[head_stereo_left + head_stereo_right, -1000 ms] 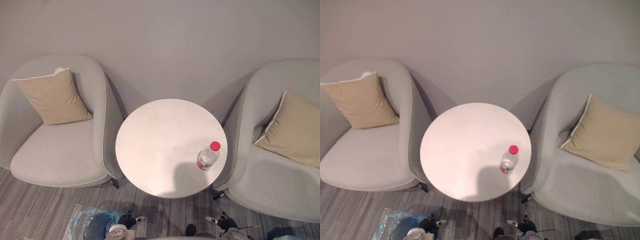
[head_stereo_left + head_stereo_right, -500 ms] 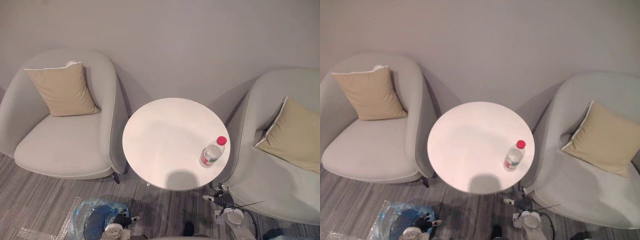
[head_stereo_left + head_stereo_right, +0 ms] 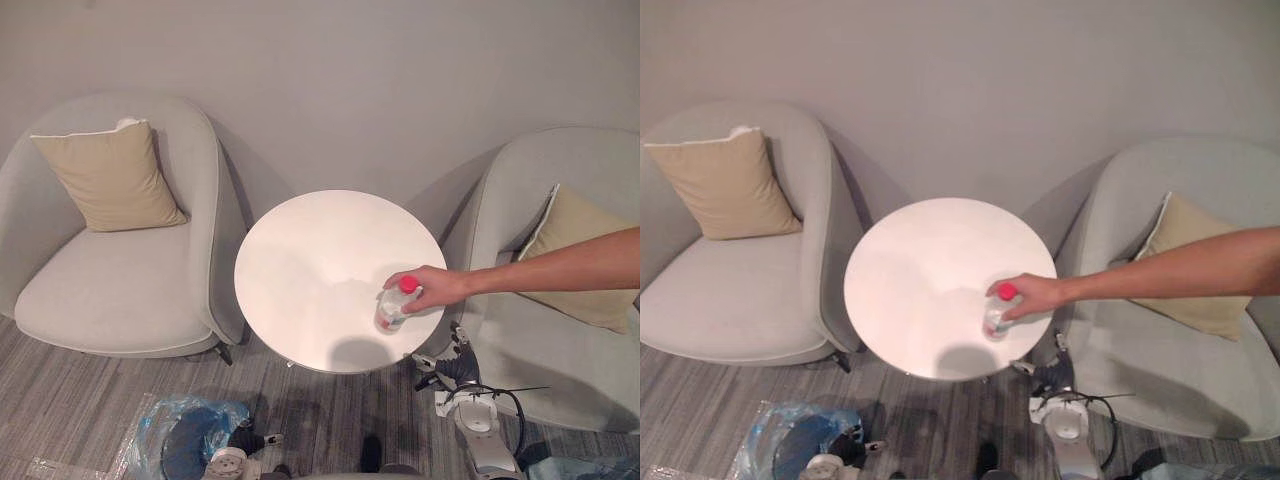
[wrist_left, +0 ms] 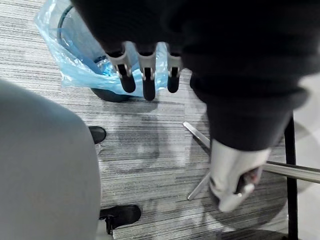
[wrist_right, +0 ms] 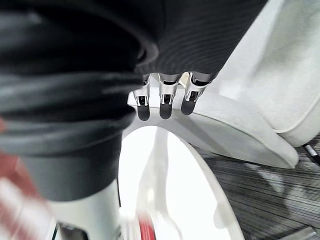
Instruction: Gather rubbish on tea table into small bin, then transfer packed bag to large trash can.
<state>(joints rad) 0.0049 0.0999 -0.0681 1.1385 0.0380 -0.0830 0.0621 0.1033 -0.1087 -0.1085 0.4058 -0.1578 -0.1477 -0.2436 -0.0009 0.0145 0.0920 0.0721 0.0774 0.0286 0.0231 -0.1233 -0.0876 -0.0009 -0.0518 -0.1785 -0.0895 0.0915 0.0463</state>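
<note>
A clear bottle with a red cap (image 3: 395, 305) stands near the right edge of the round white tea table (image 3: 310, 260). A person's hand (image 3: 430, 288) reaches in from the right and grips the bottle. The small bin lined with a blue bag (image 3: 185, 440) sits on the floor in front of the table, to its left. My left hand (image 4: 145, 80) hangs over the floor beside that bin (image 4: 85, 50), fingers straight and empty. My right hand (image 5: 162, 102) is low by the table's near right edge (image 3: 1055, 378), fingers straight, holding nothing.
A grey armchair (image 3: 110, 290) with a tan cushion (image 3: 105, 175) stands left of the table. A matching armchair (image 3: 540, 360) with a cushion (image 3: 575, 225) stands on the right, under the person's arm. Striped grey carpet (image 3: 330, 420) lies in front, a wall behind.
A person's arm has come in from the right and taken hold of the bottle. My right arm has risen beside the table's near right edge. The camera shifted slightly.
</note>
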